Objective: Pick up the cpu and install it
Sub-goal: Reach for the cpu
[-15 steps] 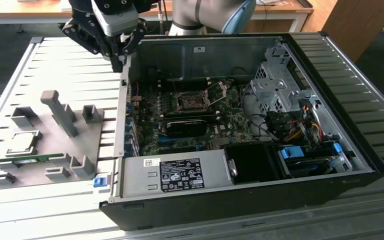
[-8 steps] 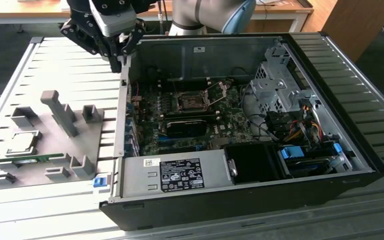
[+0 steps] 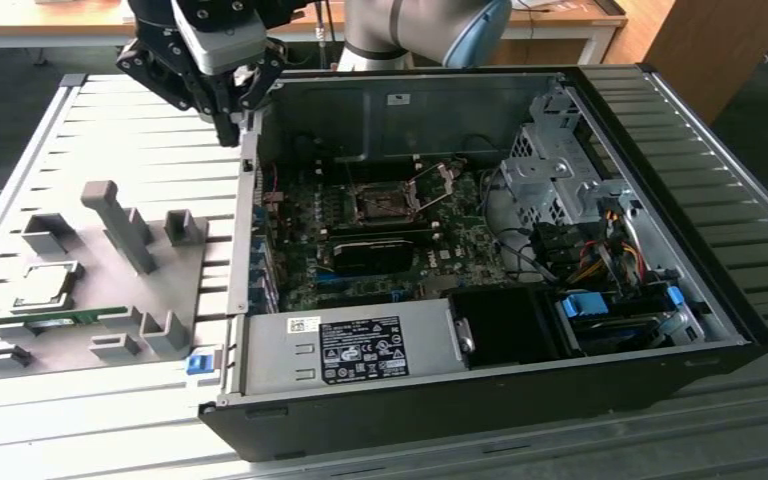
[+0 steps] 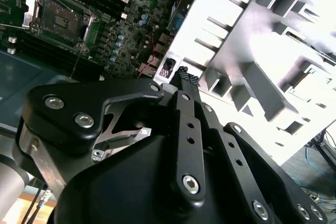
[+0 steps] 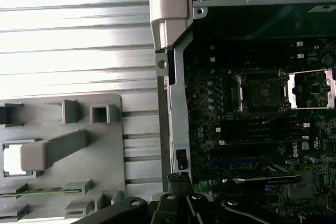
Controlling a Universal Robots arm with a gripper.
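Currently the gripper [image 3: 231, 128] hangs over the side wall [image 3: 243, 250] of the open case, near its far corner at the exterior view's left. The claw is closed on itself and grips no part. In the first wrist view the fingertips [image 5: 172, 178] sit right above that wall's top edge, with the motherboard [image 5: 252, 145] to one side and the fixture plate to the other

The cpu [image 3: 40, 285] lies flat in its nest on the grey fixture plate [image 3: 104, 310], outside the case and well apart from the gripper. A tall angled post [image 3: 124, 225] stands between the cpu and the case wall, with shorter blocks around it. The memory stick [image 3: 57, 320] lies just beside the cpu on the near side

The socket [image 3: 387, 203] is open, with its load plate [image 3: 440, 178] flipped up beside it. The room above the socket looks free. The drive cage [image 3: 558, 170] and cable bundle [image 3: 598, 250] crowd the exterior view's right side of the case. The power supply [image 3: 344, 350] runs along the near edge. Only a narrow strip of slatted table [image 3: 104, 130] shows between plate edge and case wall
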